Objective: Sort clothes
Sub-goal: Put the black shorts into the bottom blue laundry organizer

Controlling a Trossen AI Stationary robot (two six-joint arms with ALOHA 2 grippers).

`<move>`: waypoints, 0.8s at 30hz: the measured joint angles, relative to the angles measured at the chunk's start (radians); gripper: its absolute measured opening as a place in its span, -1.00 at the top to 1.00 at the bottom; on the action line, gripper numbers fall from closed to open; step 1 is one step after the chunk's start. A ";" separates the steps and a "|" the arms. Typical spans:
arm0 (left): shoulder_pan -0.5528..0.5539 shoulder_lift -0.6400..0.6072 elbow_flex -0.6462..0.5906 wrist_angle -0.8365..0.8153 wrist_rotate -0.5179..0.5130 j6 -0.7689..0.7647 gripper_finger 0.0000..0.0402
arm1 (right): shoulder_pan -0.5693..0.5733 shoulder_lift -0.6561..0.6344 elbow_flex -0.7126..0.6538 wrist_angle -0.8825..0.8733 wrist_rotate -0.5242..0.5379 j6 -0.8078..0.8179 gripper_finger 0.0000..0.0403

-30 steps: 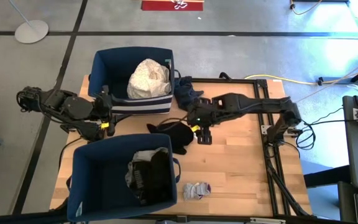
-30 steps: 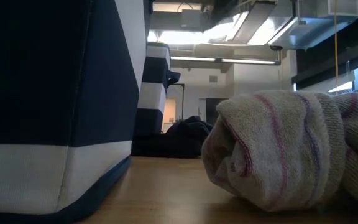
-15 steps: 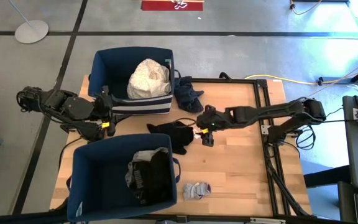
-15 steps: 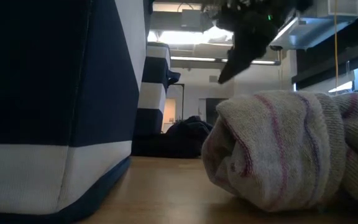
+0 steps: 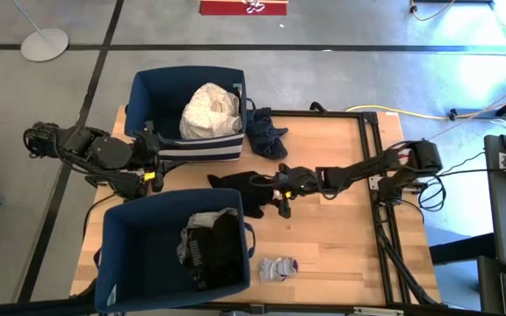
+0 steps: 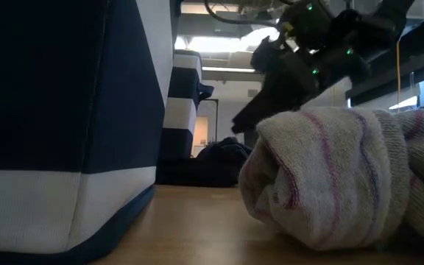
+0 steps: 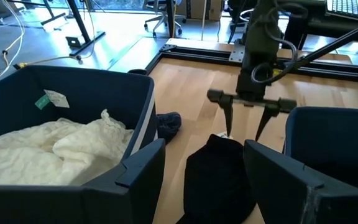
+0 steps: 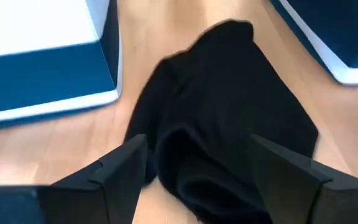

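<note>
A: Reaching for the black garment [image 5: 246, 189], by the look of it. The right gripper [image 5: 279, 198] hangs low at its right edge, fingers spread wide with nothing gripped between them yet; the right wrist view shows both dark fingers straddling the cloth.

B: So the step in hand is the pick of a dark piece?

A: I judge so. The garment lies mid-bench [image 5: 341, 237], between the far bin [image 5: 143, 92] and the near bin [image 5: 117, 254], just right of the gap between them. The next move calls for a short drop, a close on a fold thick enough to hold, then a lift clear of the bin rims.

B: Which way does it run?

A: From above, its long axis runs roughly left to right, slightly tilted, with a thin arm of cloth pointing left toward the left gripper [image 5: 152, 158] and the bulkier bunch to the right and near side, under the right gripper. It is rumpled, so the axis is loose.

B: And the left arm?

A: It waits at the left edge of the bench, between the bins. I cannot tell whether that gripper is open.

B: Other clothes?

A: A cream piece [image 5: 209, 110] sits in the far bin, dark and grey ones [image 5: 209, 246] in the near bin, a navy piece [image 5: 266, 136] lies far on the bench, and a rolled sock [image 5: 278, 269] lies at the near edge.
</note>
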 joint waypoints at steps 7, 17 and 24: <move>0.000 0.013 0.000 0.001 0.000 -0.004 -0.03 | 0.000 0.183 0.074 0.154 -0.026 -0.035 -0.36; 0.000 0.024 0.000 -0.002 0.000 -0.004 -0.03 | 0.001 0.381 0.166 0.122 0.101 -0.075 -0.36; 0.000 0.038 0.000 -0.001 -0.001 0.016 -0.03 | 0.001 0.402 0.171 0.030 0.149 -0.025 -0.08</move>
